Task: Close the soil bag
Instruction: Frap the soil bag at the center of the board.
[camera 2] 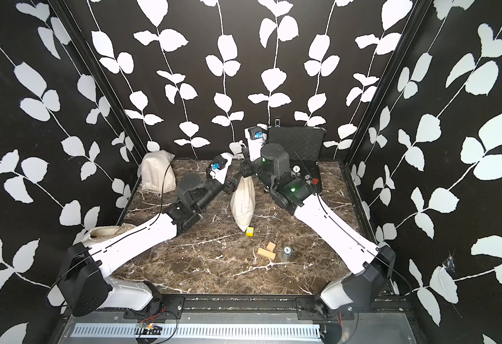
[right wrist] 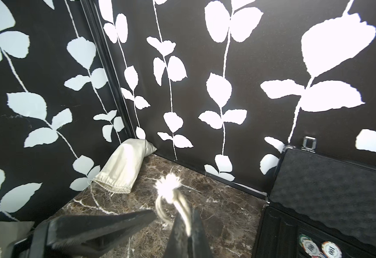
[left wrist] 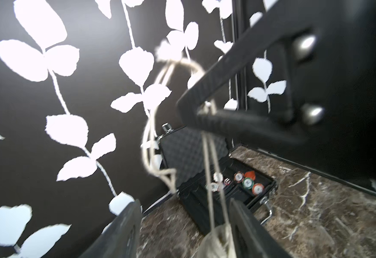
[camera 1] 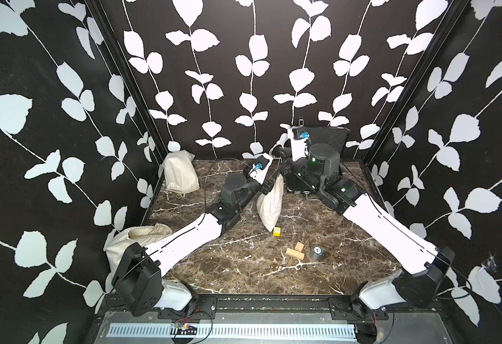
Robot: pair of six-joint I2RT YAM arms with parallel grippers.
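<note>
soil bag point(camera 2: 243, 205) top looks pulled shut, I think | right fingers point(left wrist: 191, 111) pinching string point(right wrist: 168, 186) | left fingers point(camera 2: 230, 186) spread beside its neck | left: last tug

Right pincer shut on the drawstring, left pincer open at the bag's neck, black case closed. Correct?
No: the black case is open, as the left wrist view shows. Right pincer shut on the drawstring, left pincer open at the bag's neck.

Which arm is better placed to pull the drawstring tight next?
Right: the right gripper is shut on the drawstring above the soil bag, while the left gripper stands open astride its neck.
</note>
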